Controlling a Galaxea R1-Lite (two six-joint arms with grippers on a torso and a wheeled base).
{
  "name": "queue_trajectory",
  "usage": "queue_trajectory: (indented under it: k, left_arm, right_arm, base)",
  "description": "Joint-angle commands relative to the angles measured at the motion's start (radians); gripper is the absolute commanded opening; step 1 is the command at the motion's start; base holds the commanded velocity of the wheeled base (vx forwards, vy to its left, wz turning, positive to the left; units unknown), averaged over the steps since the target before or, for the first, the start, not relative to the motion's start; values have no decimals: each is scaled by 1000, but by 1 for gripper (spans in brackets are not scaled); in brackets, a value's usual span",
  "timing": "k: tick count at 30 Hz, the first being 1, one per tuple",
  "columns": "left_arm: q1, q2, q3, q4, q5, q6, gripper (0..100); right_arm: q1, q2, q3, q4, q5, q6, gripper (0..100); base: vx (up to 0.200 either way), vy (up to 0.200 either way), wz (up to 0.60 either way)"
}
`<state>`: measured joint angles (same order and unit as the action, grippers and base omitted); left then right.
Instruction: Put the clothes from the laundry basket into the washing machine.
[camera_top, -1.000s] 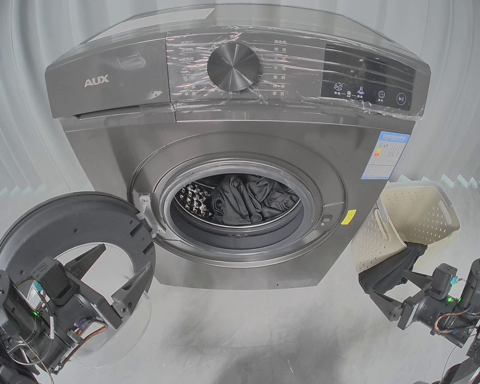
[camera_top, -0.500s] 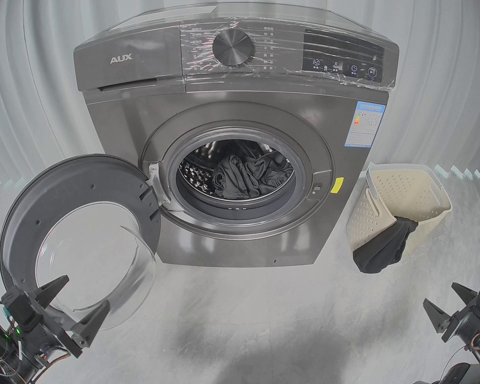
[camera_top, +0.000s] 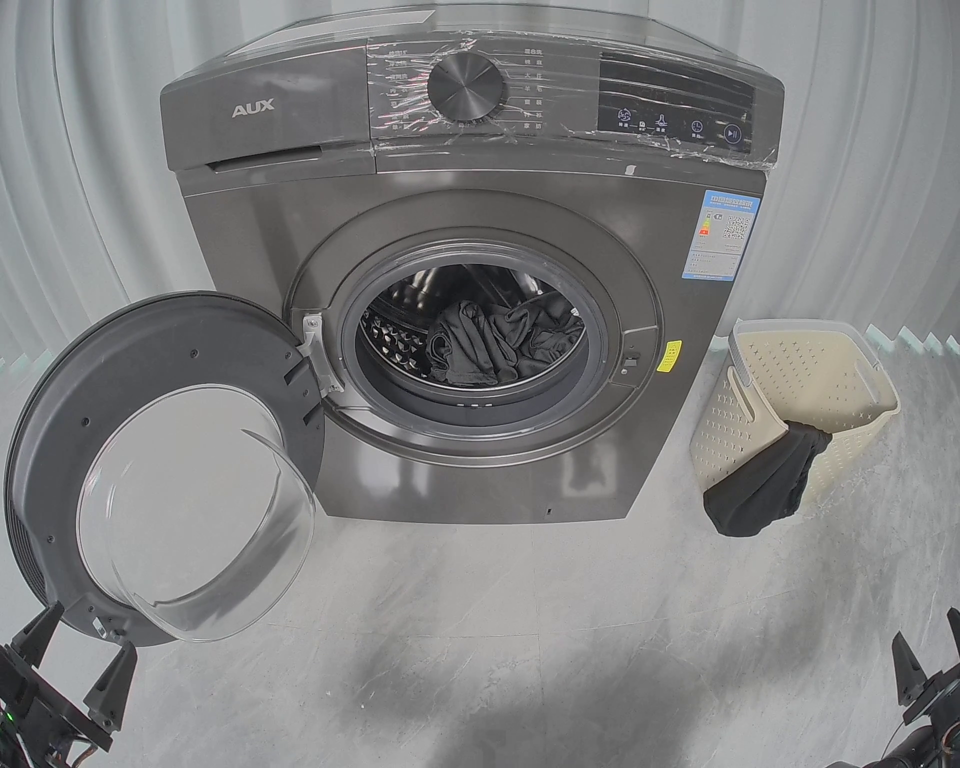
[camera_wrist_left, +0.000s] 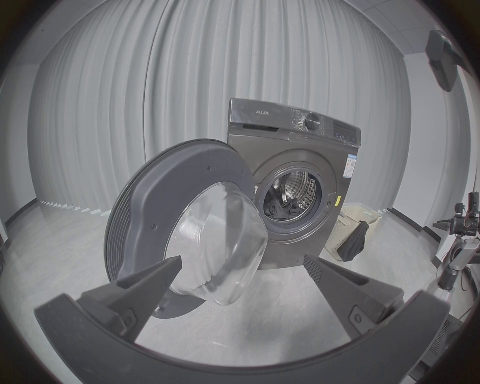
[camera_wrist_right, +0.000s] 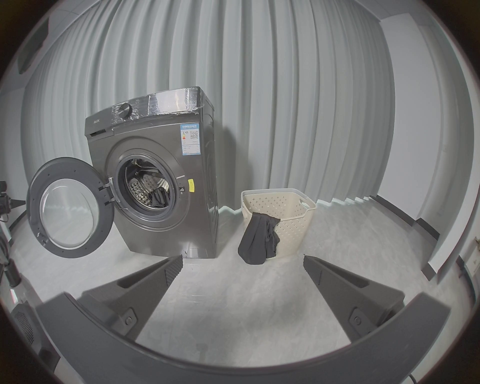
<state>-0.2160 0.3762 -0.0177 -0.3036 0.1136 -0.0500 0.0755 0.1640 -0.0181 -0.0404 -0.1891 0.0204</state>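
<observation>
Jaws wide on both sides, nothing between them! The left gripper (camera_top: 85, 645) sits low, just by the bottom edge of the open door (camera_top: 120, 380). The right gripper (camera_top: 927, 640) is low on the robot's right, well apart from the laundry basket (camera_top: 850, 370).

The washing machine (camera_top: 470, 200) stands with its round door swung out to the robot's left. Dark clothes (camera_top: 490, 340) are bunched in the drum, close to the front lip. The cream basket stands on the grey floor (camera_top: 520, 620) just beside the machine's right side, and a black garment (camera_top: 765, 485) hangs over its front rim and down the outer wall.
</observation>
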Motion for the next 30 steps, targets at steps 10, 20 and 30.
queue_trajectory:
  k: [10, 20, 30]
  left_arm:
    - [188, -318, 18, 143, -152, -1, 100]
    - [231, -347, 18, 235, -127, 33, 100]
    - [214, -376, 13, 325, -103, 16, 100]
  right_arm:
    - [-68, -164, 17, -6, 168, -39, 100]
    - [-66, -164, 3, 80, 200, -23, 100]
    - [-66, -164, 4, 79, 206, -27, 100]
  base:
    - [0, 0, 0]
    - [0, -160, 0]
    - [0, -200, 0]
